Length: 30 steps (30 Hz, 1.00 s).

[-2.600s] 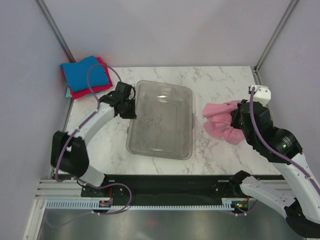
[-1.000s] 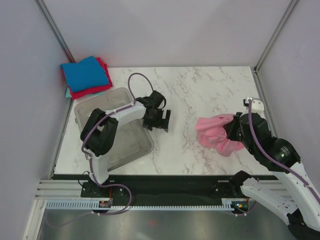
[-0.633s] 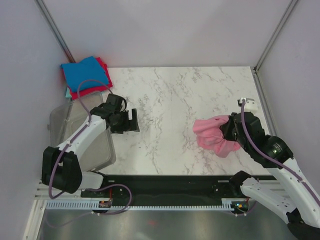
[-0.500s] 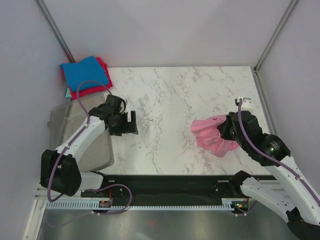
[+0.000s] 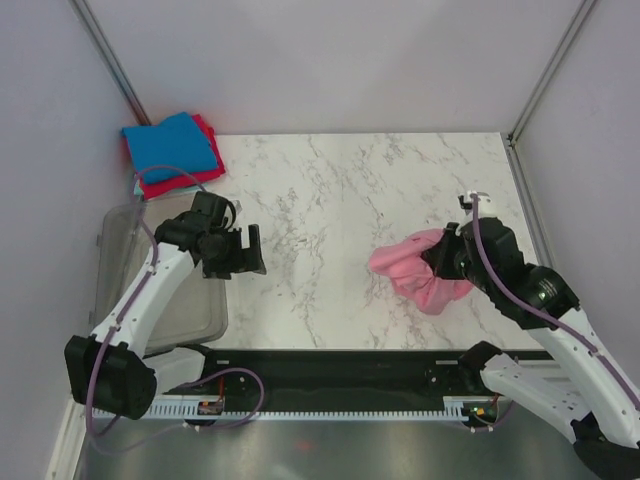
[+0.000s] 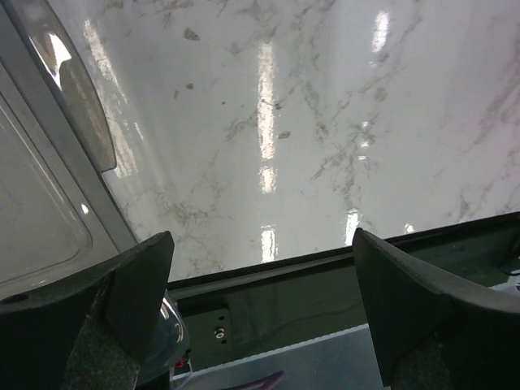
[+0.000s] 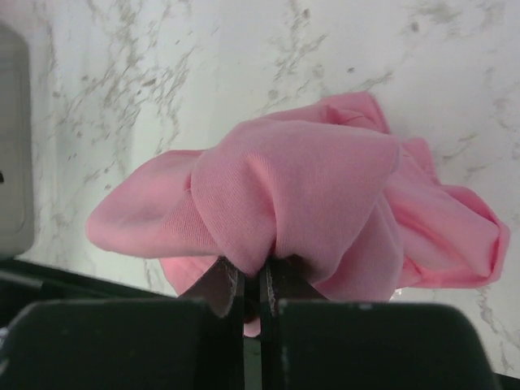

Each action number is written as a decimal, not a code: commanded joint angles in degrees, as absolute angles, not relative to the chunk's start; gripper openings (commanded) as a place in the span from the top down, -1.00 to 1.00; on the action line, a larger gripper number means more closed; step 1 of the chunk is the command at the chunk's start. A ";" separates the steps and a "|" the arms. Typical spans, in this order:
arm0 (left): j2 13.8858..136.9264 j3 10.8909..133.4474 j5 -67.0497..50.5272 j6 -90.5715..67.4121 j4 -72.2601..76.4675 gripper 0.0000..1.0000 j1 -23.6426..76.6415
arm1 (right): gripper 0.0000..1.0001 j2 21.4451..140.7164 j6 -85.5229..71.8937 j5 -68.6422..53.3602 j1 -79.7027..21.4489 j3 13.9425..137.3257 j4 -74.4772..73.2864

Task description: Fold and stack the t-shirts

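A crumpled pink t-shirt (image 5: 412, 276) hangs bunched over the marble table, right of centre. My right gripper (image 5: 441, 262) is shut on a fold of it. In the right wrist view the cloth (image 7: 301, 191) bulges over the closed gripper (image 7: 253, 286). A folded stack sits at the back left corner, with a blue shirt (image 5: 172, 147) on top and a red one (image 5: 203, 179) under it. My left gripper (image 5: 243, 256) hovers open and empty over the table's left part. In the left wrist view its fingers (image 6: 136, 280) stand wide apart.
A clear plastic bin (image 5: 165, 292) sits at the table's left side, partly over the edge, just left of my left gripper; its rim (image 6: 61, 146) shows in the left wrist view. A black rail (image 6: 325, 280) runs along the table's near edge. Grey walls enclose the table.
The bin slid from the table's middle to its left edge with my left gripper, which now stands off it. My right gripper has carried the pink t-shirt leftward.
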<state>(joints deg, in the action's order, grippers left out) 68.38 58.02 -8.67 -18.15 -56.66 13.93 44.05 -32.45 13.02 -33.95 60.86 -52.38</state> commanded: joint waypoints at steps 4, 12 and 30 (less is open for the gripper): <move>58.63 61.00 -17.65 -22.67 -51.34 -0.96 14.77 | 1.00 58.23 -26.72 -15.44 -34.45 74.24 -38.16; 51.95 57.74 -23.12 -24.79 -42.19 -0.96 15.38 | 1.00 69.69 -23.12 -9.78 -34.63 110.73 -41.74; 52.91 50.45 -23.91 -22.41 -37.19 -0.99 15.38 | -0.96 47.98 -43.42 17.94 -27.07 50.36 -42.28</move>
